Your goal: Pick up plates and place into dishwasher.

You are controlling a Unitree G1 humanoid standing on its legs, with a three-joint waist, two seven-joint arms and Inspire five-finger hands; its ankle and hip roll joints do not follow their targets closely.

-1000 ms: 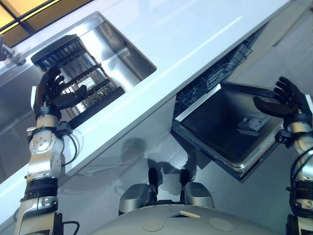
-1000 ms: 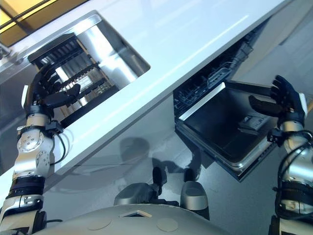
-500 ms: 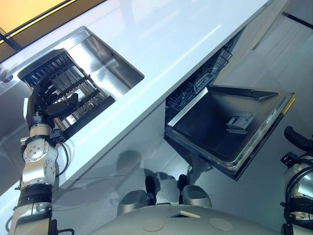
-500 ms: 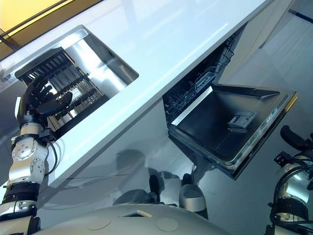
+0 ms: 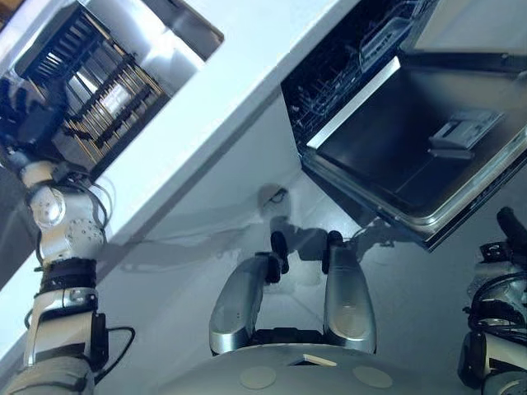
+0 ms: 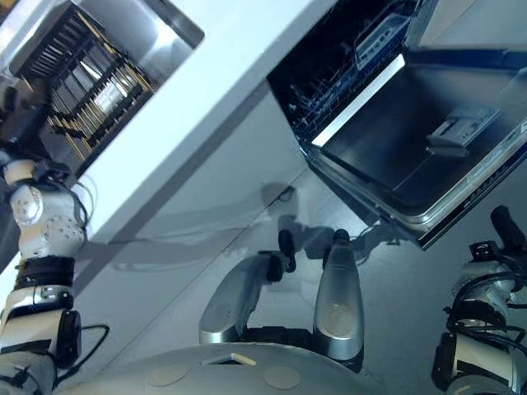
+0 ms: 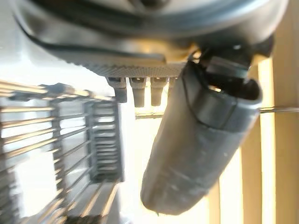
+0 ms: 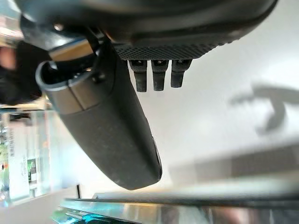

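Observation:
A black dish rack (image 5: 99, 82) stands in the steel sink (image 5: 177, 33) at the far left. My left hand (image 5: 29, 111) is raised beside the rack's near end; in the left wrist view its thumb (image 7: 201, 140) sticks out straight, holds nothing, and the rack's bars (image 7: 70, 140) show past it. The dishwasher door (image 5: 412, 140) hangs open at the right, with the wire rack (image 5: 346, 70) in the dark cavity behind it. My right hand (image 5: 515, 234) sits low at the right edge, below the door's corner, open and empty, its thumb (image 8: 112, 130) extended.
A long white counter (image 5: 239, 74) runs from the sink across to above the dishwasher. A detergent dispenser (image 5: 457, 132) sits on the door's inner face. Grey floor lies below the counter front and the door.
The whole picture has shifted, so the camera moved. My right hand dropped from in front of the dishwasher door to the lower right edge. The left hand stays by the rack.

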